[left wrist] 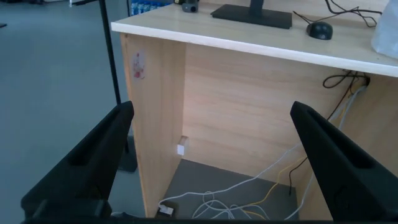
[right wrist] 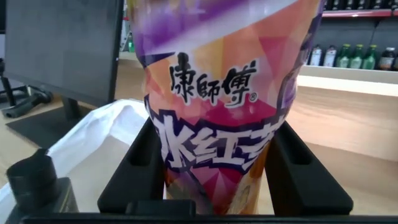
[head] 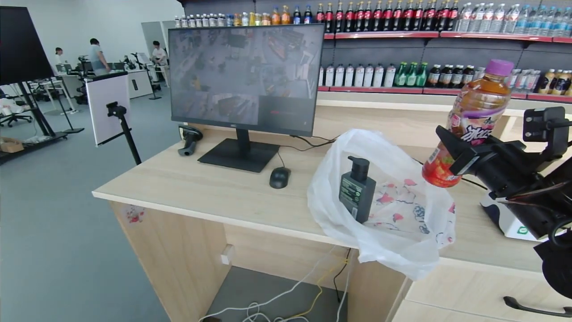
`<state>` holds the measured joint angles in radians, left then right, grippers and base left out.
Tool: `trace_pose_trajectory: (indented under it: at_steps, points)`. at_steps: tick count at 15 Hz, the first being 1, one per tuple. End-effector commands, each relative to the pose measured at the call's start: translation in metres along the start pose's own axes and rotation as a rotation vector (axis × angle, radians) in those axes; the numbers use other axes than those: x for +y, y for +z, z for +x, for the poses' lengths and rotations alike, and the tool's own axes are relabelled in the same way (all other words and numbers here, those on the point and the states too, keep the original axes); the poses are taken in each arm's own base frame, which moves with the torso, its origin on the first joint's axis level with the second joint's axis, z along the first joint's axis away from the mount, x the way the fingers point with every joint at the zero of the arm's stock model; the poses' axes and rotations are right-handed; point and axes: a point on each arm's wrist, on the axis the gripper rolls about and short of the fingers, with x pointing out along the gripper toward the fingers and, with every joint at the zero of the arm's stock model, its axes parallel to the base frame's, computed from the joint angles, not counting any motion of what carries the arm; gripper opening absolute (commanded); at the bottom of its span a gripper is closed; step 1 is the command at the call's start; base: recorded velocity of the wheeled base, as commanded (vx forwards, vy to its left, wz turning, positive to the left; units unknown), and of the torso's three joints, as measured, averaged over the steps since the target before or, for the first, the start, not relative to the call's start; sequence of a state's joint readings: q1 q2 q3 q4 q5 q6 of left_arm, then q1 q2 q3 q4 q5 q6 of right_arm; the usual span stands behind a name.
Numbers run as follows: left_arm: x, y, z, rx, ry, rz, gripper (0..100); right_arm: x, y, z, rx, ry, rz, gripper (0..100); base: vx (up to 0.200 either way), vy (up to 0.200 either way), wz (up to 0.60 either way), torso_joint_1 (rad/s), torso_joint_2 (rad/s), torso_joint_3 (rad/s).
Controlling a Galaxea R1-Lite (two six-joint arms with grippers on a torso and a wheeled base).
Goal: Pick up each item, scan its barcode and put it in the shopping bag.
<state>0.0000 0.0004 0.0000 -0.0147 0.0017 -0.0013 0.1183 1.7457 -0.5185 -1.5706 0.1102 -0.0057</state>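
While the right claw (head: 455, 153) clamps its middle, the bottle (head: 481, 103) (orange) tilts.

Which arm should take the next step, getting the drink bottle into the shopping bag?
Right, most likely. The right hand is shut on the bottle, raised just beside the shopping bag. The left hand is open, empty and low, below the counter top.

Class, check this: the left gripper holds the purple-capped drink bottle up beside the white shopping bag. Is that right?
No. It is the right gripper that holds the purple-capped drink bottle beside the shopping bag; the head view shows it.
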Motion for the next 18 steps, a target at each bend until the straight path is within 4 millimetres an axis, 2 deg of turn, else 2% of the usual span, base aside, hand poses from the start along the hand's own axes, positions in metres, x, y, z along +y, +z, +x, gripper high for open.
trace_pose_trajectory:
  at_steps: [1, 6, 8, 11, 14, 18]
  points:
    - [0.000, 0.000, 0.000, 0.000, 0.000, 0.000, 100, 0.002, -0.001, -0.001, 0.006, 0.006, 0.001, 0, 0.000, 0.000, 0.00, 0.000, 0.00, 0.000]
    - [0.000, 0.000, 0.000, 0.000, 0.000, 0.000, 100, 0.007, -0.005, -0.002, 0.020, 0.023, 0.013, 0, 0.000, 0.000, 0.00, 0.000, 0.00, 0.000]
    - [0.000, 0.000, 0.000, 0.000, 0.000, 0.000, 100, 0.009, -0.013, 0.000, 0.047, 0.029, 0.018, 0, 0.000, 0.000, 0.00, 0.000, 0.00, 0.000]
    - [0.000, 0.000, 0.000, 0.000, 0.000, -0.002, 100, 0.016, -0.036, 0.002, 0.123, 0.052, 0.033, 0, 0.000, 0.000, 0.00, 0.000, 0.00, 0.000]
    - [0.000, 0.000, 0.000, 0.000, 0.000, -0.002, 100, 0.016, -0.048, 0.005, 0.157, 0.053, 0.036, 0, 0.000, 0.000, 0.00, 0.000, 0.00, 0.000]
    - [0.000, 0.000, 0.000, 0.000, 0.000, -0.002, 100, 0.028, -0.057, 0.004, 0.189, 0.089, 0.048, 0, 0.000, 0.000, 0.00, 0.000, 0.00, 0.000]
